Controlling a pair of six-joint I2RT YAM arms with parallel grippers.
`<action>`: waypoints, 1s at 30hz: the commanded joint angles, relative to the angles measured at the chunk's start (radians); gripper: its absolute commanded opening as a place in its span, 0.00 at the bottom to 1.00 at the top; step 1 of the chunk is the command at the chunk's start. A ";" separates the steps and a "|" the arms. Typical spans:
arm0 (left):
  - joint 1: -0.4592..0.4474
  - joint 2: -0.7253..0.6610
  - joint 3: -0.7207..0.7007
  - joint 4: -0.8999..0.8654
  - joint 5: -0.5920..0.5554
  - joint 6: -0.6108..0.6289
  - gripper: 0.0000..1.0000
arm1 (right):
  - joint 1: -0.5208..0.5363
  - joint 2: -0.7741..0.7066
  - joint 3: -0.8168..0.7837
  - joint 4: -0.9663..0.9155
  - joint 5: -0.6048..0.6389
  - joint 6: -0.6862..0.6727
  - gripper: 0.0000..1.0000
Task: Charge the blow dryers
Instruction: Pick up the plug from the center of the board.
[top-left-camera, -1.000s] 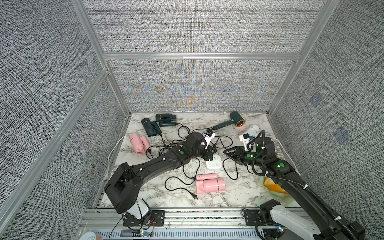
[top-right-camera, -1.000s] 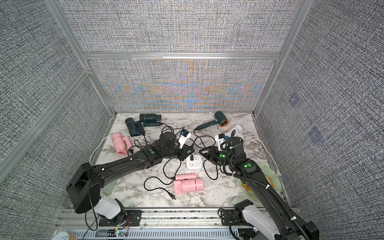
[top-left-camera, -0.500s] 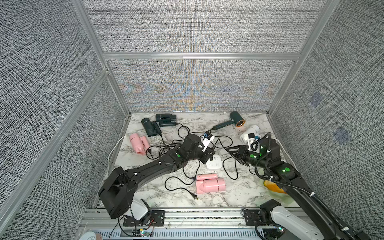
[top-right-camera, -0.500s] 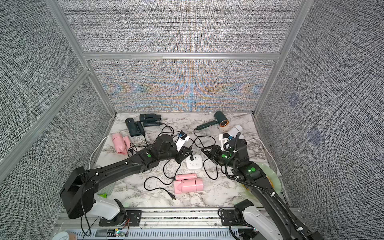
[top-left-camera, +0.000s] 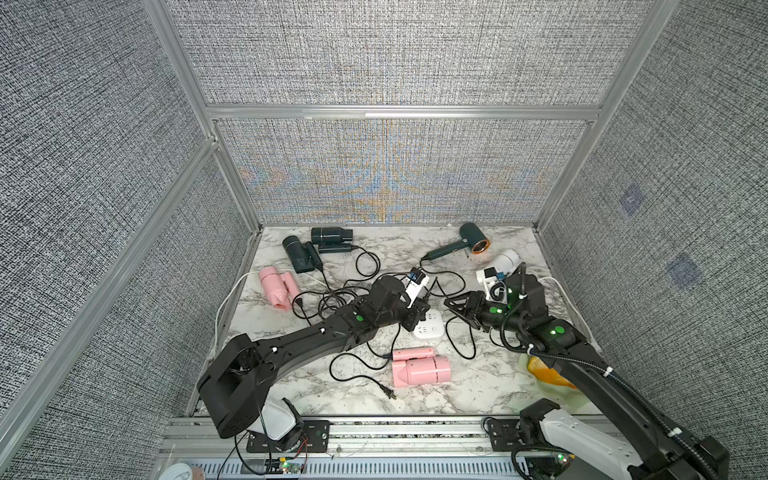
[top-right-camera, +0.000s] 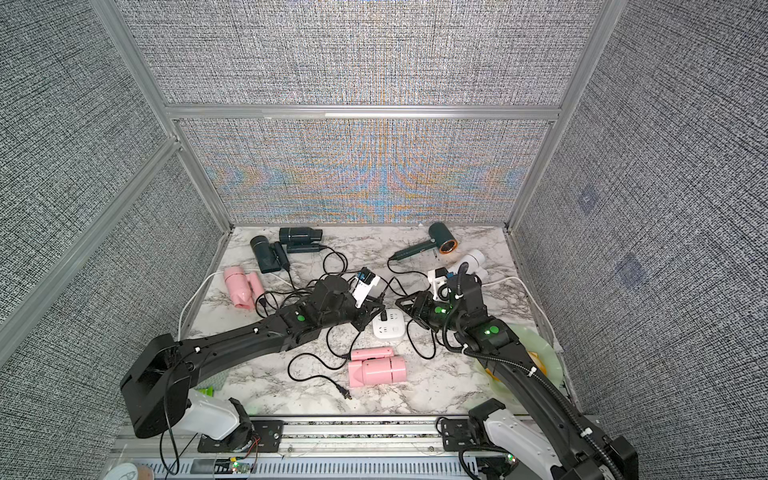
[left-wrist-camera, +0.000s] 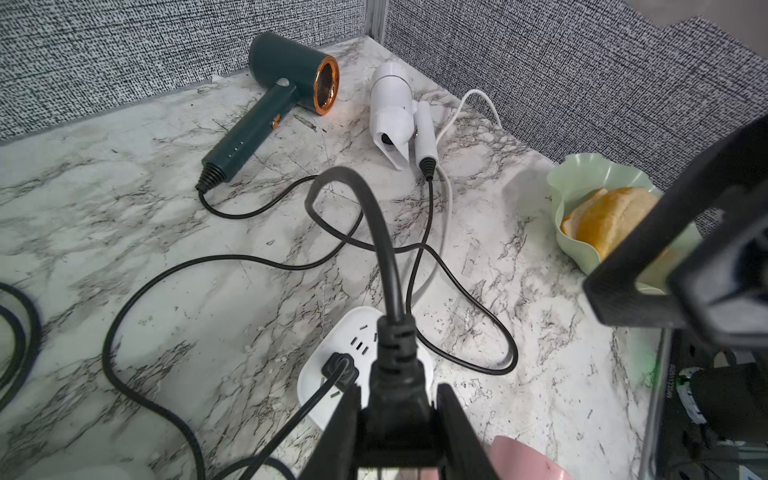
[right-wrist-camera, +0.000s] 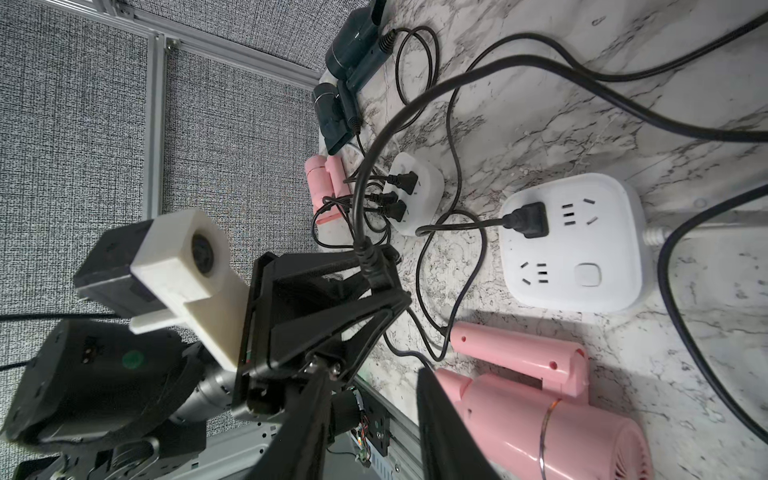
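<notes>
Several blow dryers lie on the marble table: two dark ones at the back left, a copper-ringed one, a white one, a pink one at the left and a pink one in front. My left gripper is shut on a black plug, held well above the white socket block. One plug sits in that block. My right gripper stands open and empty beside the block, high above the table.
A second white socket block near the left pink dryer holds three plugs. Black cords loop across the table's middle, and a loose plug lies near the front edge. A green bowl with orange pieces stands at the front right.
My left gripper has brought the plug down and nearer to the socket block. The right gripper has shifted slightly left toward the same block.
</notes>
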 joint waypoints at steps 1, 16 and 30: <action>-0.014 -0.002 0.002 0.011 -0.049 0.015 0.22 | 0.004 0.015 0.004 0.037 -0.007 0.043 0.36; -0.048 0.007 -0.001 0.001 -0.041 0.039 0.23 | 0.024 0.145 0.036 0.078 -0.041 -0.022 0.30; -0.048 0.028 0.019 -0.025 0.014 0.055 0.23 | 0.040 0.220 0.075 0.014 -0.003 -0.148 0.23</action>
